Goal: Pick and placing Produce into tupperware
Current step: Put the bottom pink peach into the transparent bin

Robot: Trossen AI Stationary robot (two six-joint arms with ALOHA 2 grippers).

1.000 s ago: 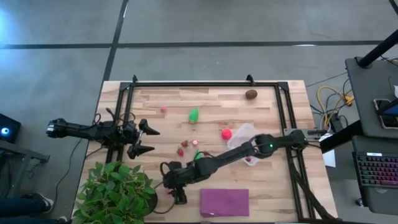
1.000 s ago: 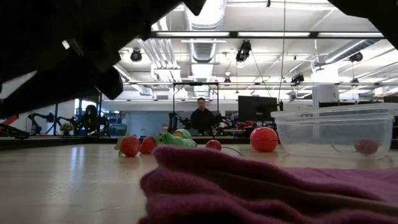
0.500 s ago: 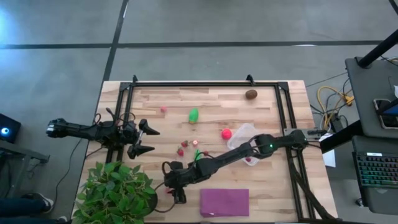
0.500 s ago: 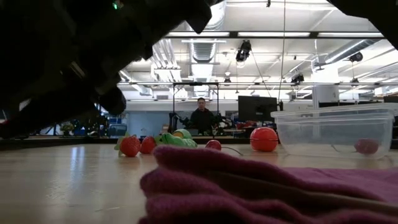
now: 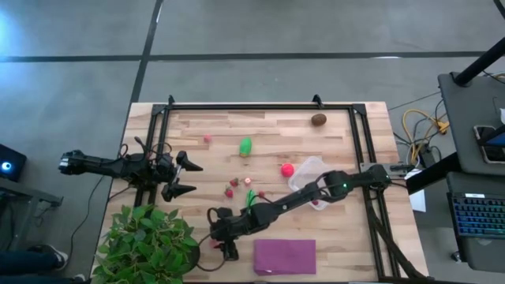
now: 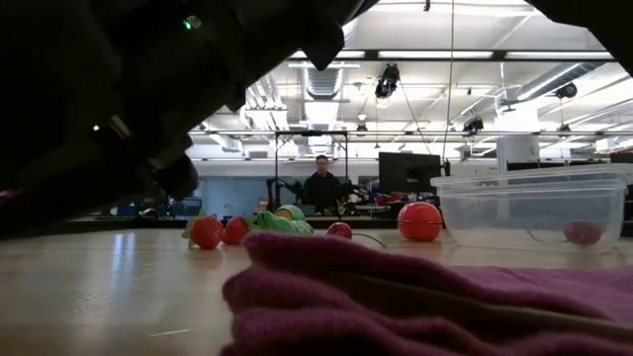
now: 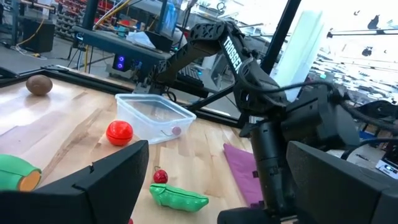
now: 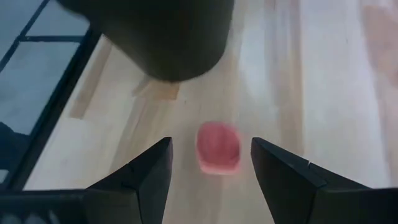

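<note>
My right gripper (image 5: 216, 233) is extended low across the table, fingers parted. My left gripper (image 5: 184, 178) waits at the left edge, fingers spread.

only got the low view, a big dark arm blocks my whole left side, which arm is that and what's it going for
Observer: That is the right arm. The right gripper is open, and a pink produce piece lies on the wood between its fingers, not gripped.
Operator: is the left one near it
Observer: No. The left gripper is open at the table's left edge, just beyond the potted plant.
Operator: any produce i can't see
Observer: A brown oval lies alone near the far right corner.
</note>
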